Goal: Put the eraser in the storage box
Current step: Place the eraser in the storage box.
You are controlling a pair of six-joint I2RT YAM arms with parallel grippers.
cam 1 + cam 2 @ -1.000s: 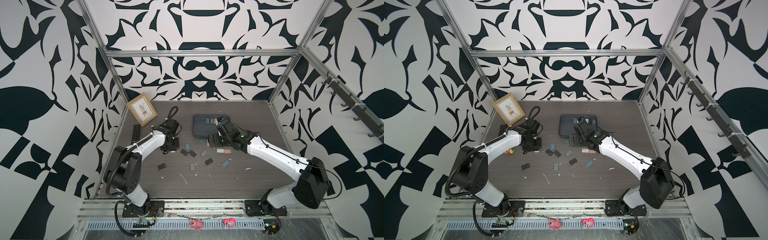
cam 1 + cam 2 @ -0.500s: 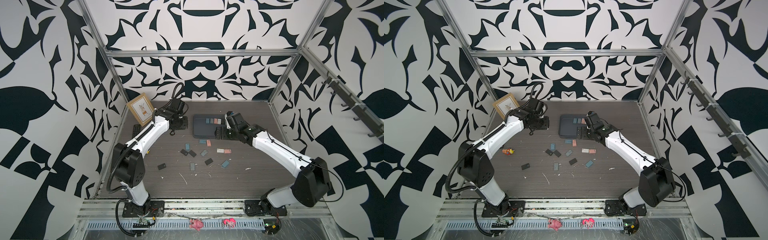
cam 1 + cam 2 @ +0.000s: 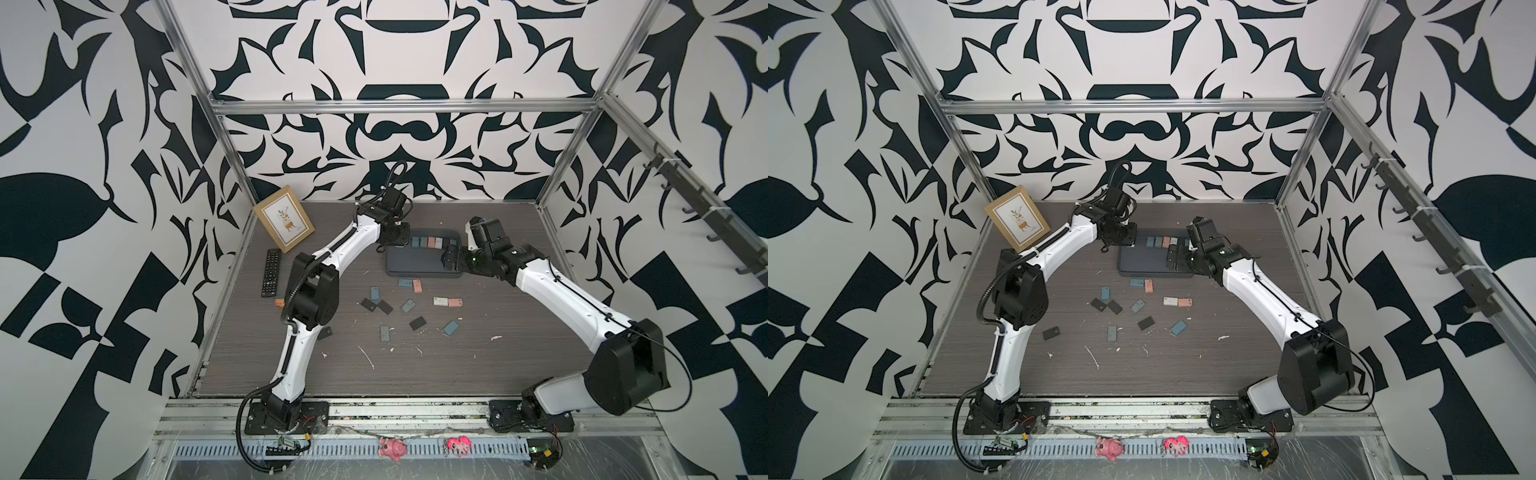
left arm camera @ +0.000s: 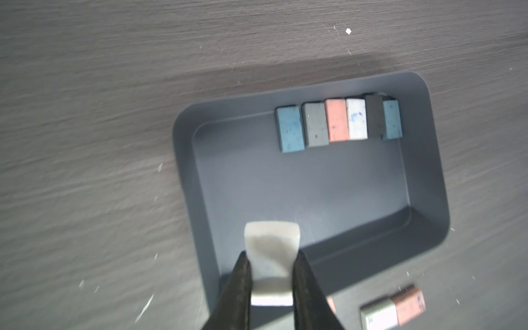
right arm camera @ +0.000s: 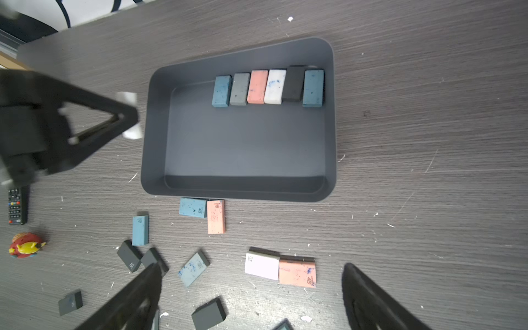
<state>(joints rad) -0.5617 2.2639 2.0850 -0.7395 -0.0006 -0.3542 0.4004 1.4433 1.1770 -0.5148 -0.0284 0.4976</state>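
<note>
Left wrist view has the left claw [image 4: 271, 257] clamped on a white eraser [image 4: 271, 243] and carrying it in the air at the edge of the storage box [image 4: 314, 185]. I can't tell whether it hangs over the box floor or only above the wall. A second ago that arm was down low among the loose erasers [image 3: 409, 305] on the table [image 3: 478, 365]. It has since lifted and swung across to the box's far corner. The right claw [image 5: 253, 268] hangs at the opposite side of the box, jaws wide apart and empty. Six erasers [image 4: 337, 120] already lie in a row along one wall inside. From where I stand the pickup looks finished. What's left is to get the eraser squarely over the box and let go.
</note>
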